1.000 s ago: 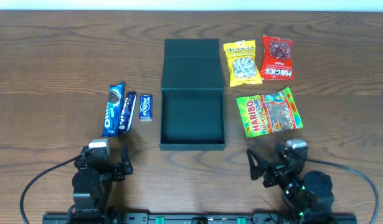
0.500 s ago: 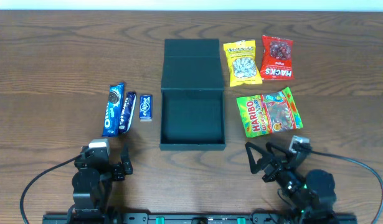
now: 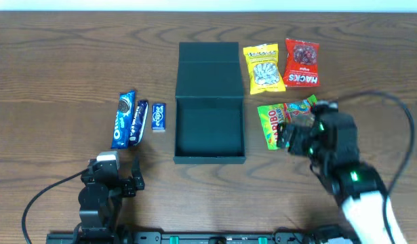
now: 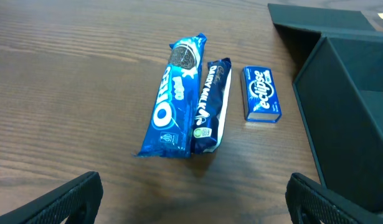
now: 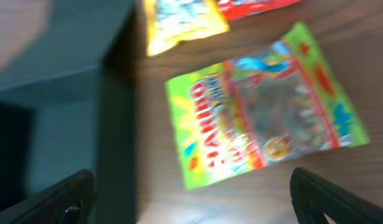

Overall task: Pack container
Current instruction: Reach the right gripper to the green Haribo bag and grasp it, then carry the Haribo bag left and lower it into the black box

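The container (image 3: 209,129) is a dark green-black box in the table's middle, its lid (image 3: 208,61) lying open behind it. It is empty. It also shows in the left wrist view (image 4: 350,124) and the right wrist view (image 5: 60,118). My right gripper (image 3: 287,133) is open and hovers over the green Haribo bag (image 3: 270,116), which lies just right of the box and fills the right wrist view (image 5: 260,124). My left gripper (image 3: 123,179) is open and empty near the front edge, short of the blue snacks.
Left of the box lie an Oreo pack (image 3: 122,120), a Dairy Milk bar (image 3: 138,122) and a small eclipse box (image 3: 159,116). At the back right lie a yellow packet (image 3: 264,68) and a red Hacks packet (image 3: 302,63).
My right arm has risen from the front edge and moved back over the Haribo bag. The left arm and all the packets have not moved.
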Motion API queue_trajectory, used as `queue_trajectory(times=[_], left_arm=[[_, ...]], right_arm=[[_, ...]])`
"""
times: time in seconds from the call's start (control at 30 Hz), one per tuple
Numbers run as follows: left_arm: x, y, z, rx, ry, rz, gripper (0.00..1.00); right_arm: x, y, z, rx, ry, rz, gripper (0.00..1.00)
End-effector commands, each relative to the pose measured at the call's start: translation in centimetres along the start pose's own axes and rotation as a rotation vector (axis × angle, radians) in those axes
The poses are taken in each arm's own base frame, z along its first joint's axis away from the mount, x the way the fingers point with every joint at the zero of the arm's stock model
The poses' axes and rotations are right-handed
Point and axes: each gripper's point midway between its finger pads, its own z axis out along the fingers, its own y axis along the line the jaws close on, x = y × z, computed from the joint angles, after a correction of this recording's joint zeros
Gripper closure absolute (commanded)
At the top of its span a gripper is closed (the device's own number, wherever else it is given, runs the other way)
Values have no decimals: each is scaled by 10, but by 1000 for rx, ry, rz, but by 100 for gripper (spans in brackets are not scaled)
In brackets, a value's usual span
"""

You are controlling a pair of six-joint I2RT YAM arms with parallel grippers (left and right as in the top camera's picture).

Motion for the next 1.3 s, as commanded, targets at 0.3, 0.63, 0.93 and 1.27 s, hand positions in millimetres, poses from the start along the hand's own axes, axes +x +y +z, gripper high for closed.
queue_trajectory(times=[0.3, 0.63, 0.93, 1.27], left_arm=[[3, 3, 2, -12, 3, 13, 5], [3, 3, 2, -12, 3, 13, 5], [3, 3, 2, -12, 3, 13, 5], [4, 3, 2, -12, 4, 13, 5]], right_arm=[[-18, -31, 99, 295, 145, 28, 1], [18, -60, 144, 358, 284, -11, 1], [38, -66, 157, 347, 357, -21, 78], [50, -55, 151, 284, 424, -3, 99]])
